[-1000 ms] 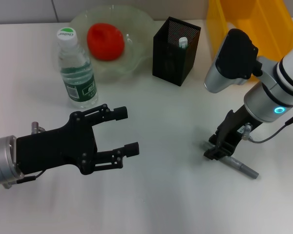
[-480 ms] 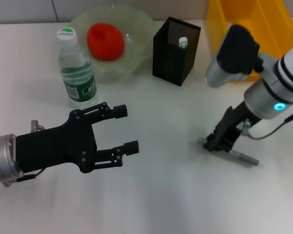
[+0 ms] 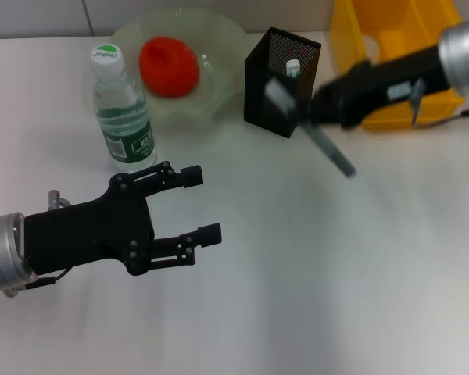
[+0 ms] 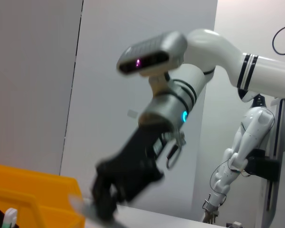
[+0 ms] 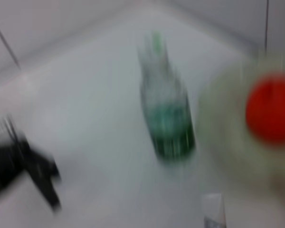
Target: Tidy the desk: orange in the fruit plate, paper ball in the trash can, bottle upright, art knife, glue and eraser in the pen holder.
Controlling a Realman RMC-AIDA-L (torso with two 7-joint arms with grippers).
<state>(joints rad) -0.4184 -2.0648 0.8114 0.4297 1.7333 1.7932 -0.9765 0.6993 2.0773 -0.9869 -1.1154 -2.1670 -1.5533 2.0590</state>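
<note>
The right gripper (image 3: pixel 316 109) has lifted the art knife (image 3: pixel 328 148) off the table, pinching it beside the pen holder (image 3: pixel 280 74) at upper centre. The left gripper (image 3: pixel 195 209) hangs spread at lower left; beyond stand one upright bottle (image 3: pixel 123 113) and one orange (image 3: pixel 169 66) in the single fruit plate (image 3: pixel 219 35).

Left arm: silver cylindrical wrist section showing a small green light, carrying a matte black left pincer (image 3: pixel 197 205) — skeletal linkage fingers studded with round screws, thin cable trailing beneath. Right arm: silver-grey wrist, black right pincer (image 3: pixel 316 109), thin grey cable looping; seen from the left wrist — white glossy shell wearing black bands, cyan ring glowing.
</note>
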